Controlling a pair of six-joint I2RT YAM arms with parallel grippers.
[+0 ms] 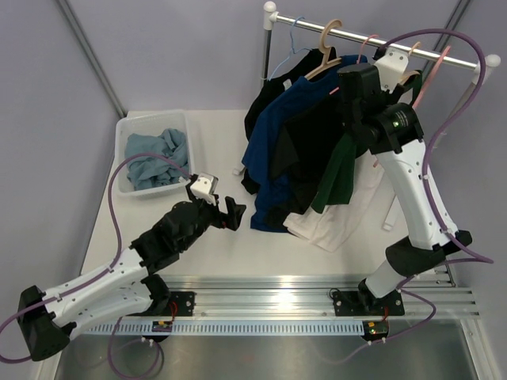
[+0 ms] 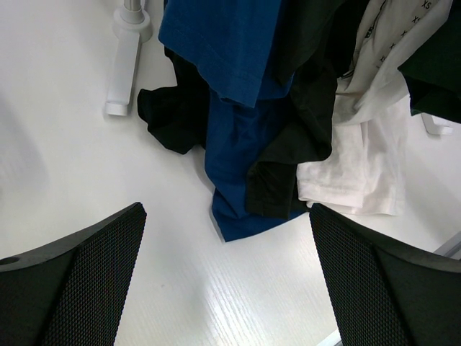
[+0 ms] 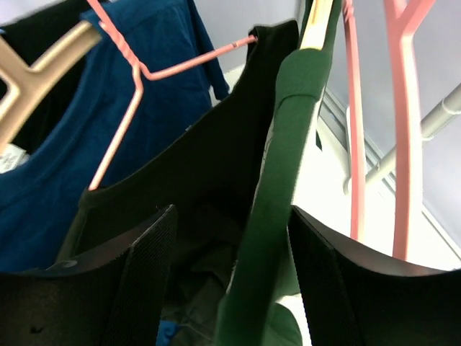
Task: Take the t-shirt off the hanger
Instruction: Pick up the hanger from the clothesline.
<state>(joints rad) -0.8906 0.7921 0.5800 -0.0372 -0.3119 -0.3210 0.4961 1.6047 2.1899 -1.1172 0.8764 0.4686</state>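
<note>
Several t-shirts hang on a rack rail [image 1: 372, 38]: a blue one [image 1: 277, 119] on a wooden hanger [image 3: 36, 65], a black one [image 3: 194, 144] on a pink wire hanger [image 3: 144, 68], a dark green one [image 3: 288, 130] and a white one [image 2: 360, 166]. My right gripper [image 3: 232, 216] is up at the rail, open, with the green t-shirt's shoulder band between its fingers, close to the right finger [image 3: 324, 259]. A pale hanger tip [image 3: 320, 21] shows above that band. Well above the table, my left gripper [image 2: 227, 216] stands wide open and empty, just short of the blue hem [image 2: 238, 216].
A white bin [image 1: 131, 131] with a light blue cloth [image 1: 158, 158] stands at the back left. Two bare pink hangers [image 3: 400, 108] hang right of the green shirt. The rack's white foot [image 2: 126, 65] lies on the table behind the left gripper. A metal rail [image 1: 317, 297] runs along the near edge.
</note>
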